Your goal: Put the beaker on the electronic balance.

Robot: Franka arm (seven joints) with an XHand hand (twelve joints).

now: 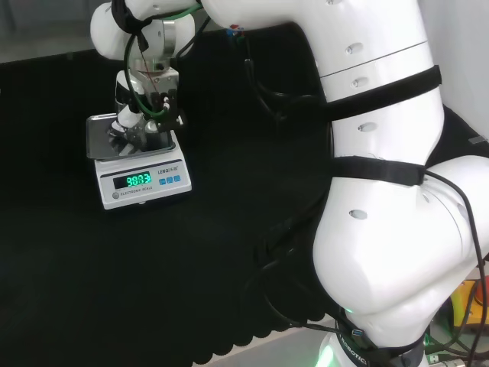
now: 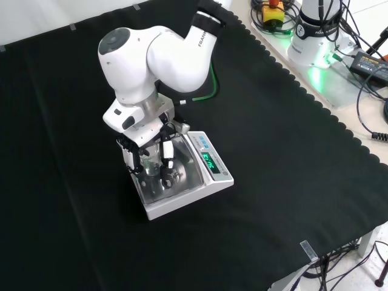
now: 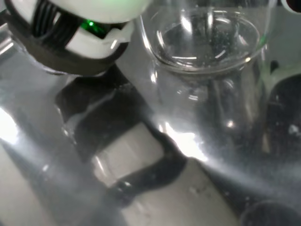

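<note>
The electronic balance (image 2: 213,165) stands on the black cloth, its display lit and its steel pan (image 2: 189,176) reflecting light. A clear glass beaker (image 2: 152,162) stands upright on the far-left part of the pan in the front view. The hand (image 2: 144,154) comes down over it, with fingers (image 2: 128,156) on one side and others on the opposite side, curled round the glass. In the wrist view the beaker (image 3: 207,42) rests with its base on the pan (image 3: 155,188), a finger (image 3: 70,37) close beside it. In the head view the hand (image 1: 137,115) hangs over the balance (image 1: 145,183).
The arm's white links (image 1: 382,153) take up the right of the head view. In the front view the cloth's scalloped edge (image 2: 315,115) runs down the right, with cables and a black power box (image 2: 370,60) beyond it. Open cloth lies all round the balance.
</note>
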